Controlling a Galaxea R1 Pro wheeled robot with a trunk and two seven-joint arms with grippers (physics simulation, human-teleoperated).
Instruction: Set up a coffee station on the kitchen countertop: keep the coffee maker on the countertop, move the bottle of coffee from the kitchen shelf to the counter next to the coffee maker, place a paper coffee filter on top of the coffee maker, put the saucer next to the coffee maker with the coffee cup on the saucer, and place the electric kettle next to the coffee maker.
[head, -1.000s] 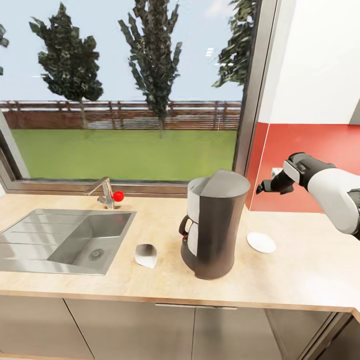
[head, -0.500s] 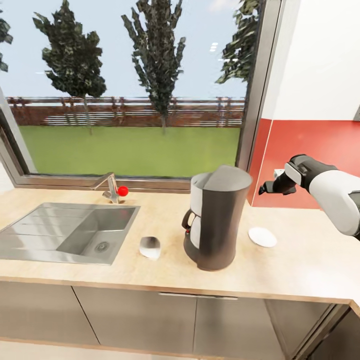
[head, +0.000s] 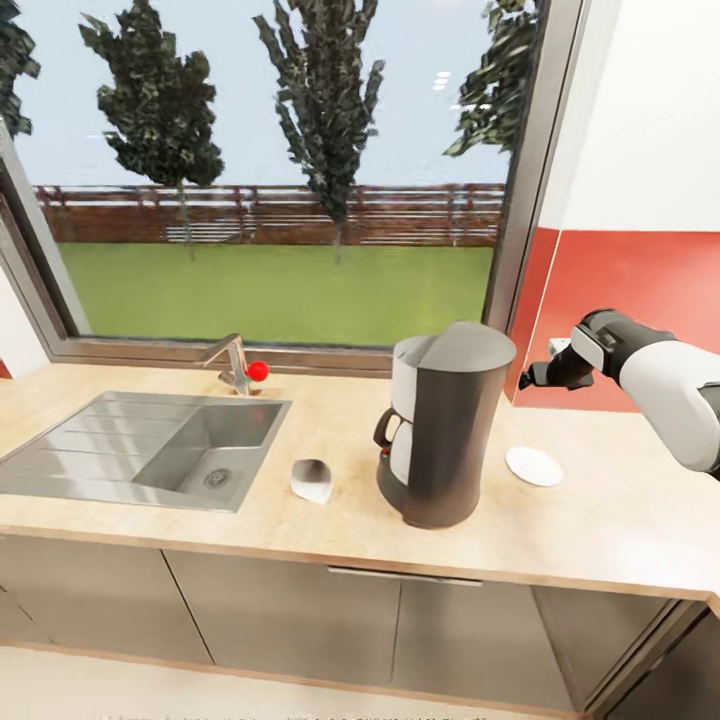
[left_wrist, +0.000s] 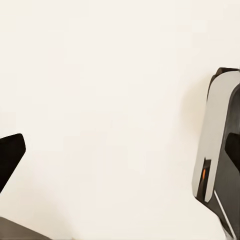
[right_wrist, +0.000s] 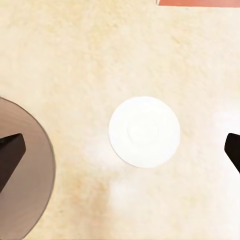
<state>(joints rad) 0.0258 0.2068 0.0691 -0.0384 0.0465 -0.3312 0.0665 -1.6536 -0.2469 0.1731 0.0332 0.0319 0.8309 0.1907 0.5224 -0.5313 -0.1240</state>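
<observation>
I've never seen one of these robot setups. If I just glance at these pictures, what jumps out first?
The tall dark grey coffee maker stands in the middle of the light wooden countertop, before a big window with trees and lawn. A small round white saucer lies flat to its right, with the robot's white-sleeved right gripper raised above it, fingers spread. To its left are a white paper coffee filter and a steel sink.
</observation>
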